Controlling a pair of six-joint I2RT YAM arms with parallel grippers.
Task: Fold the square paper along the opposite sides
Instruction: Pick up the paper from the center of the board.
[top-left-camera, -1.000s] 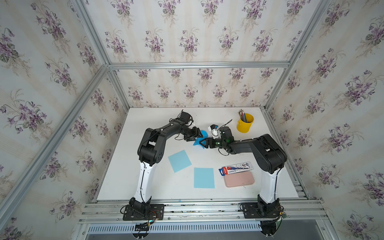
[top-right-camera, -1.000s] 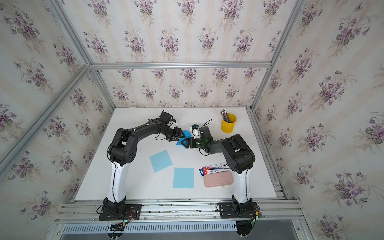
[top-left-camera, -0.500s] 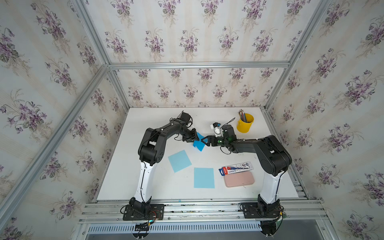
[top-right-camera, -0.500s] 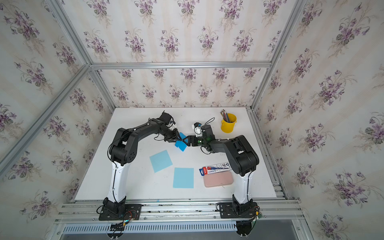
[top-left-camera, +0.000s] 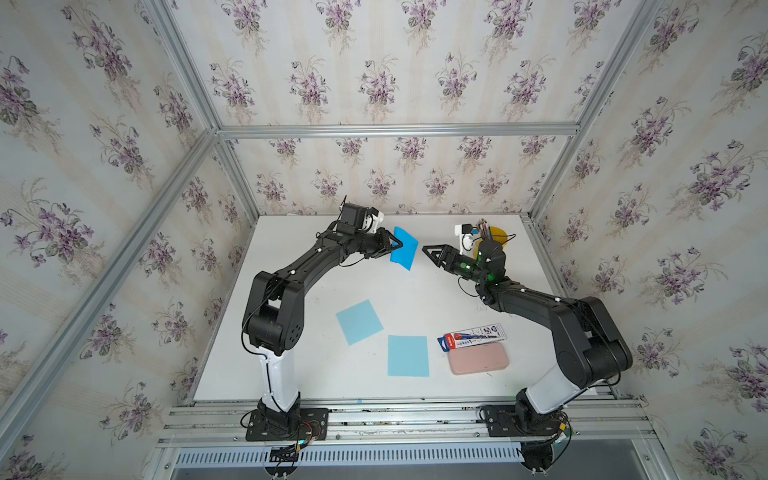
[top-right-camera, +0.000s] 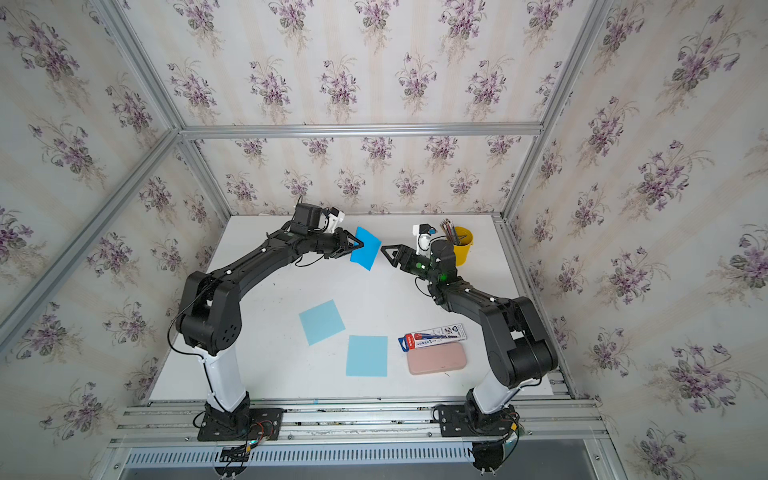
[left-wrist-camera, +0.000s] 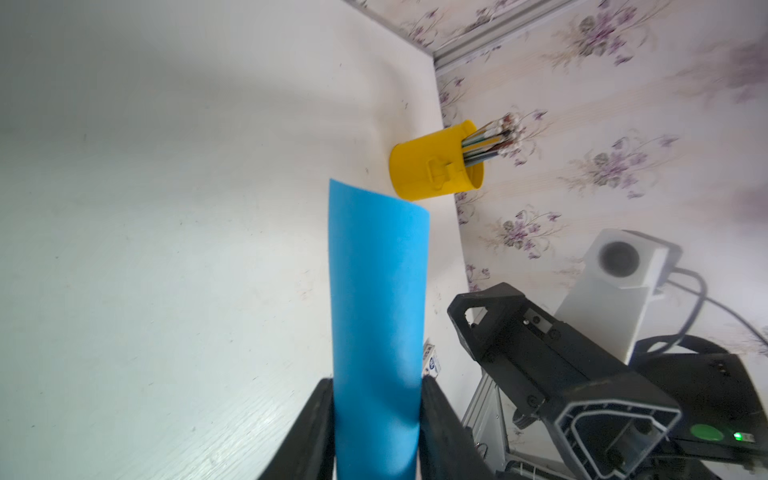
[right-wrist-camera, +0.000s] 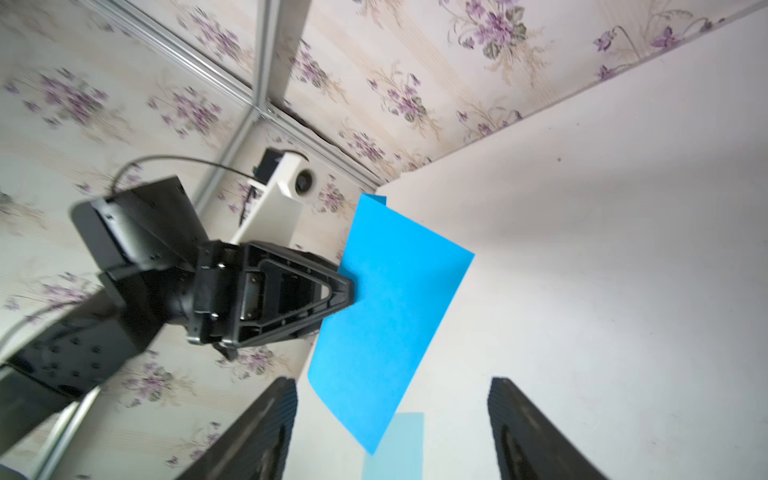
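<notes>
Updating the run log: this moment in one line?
left claw: shut on bright blue paper, aloft | right claw: open, empty, nearby

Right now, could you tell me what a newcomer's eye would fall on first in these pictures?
The bright blue paper stands out, held above the table, near its far edge, by the left gripper, with the open right gripper facing it, apart. Next come the yellow pencil cup in the far right corner and two pale blue sheets flat nearer the front.

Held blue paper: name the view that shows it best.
Right wrist: the held blue paper faces that camera almost whole, left gripper pinching its edge. Left wrist shows it foreshortened and bowed; both top views show it small.
</notes>
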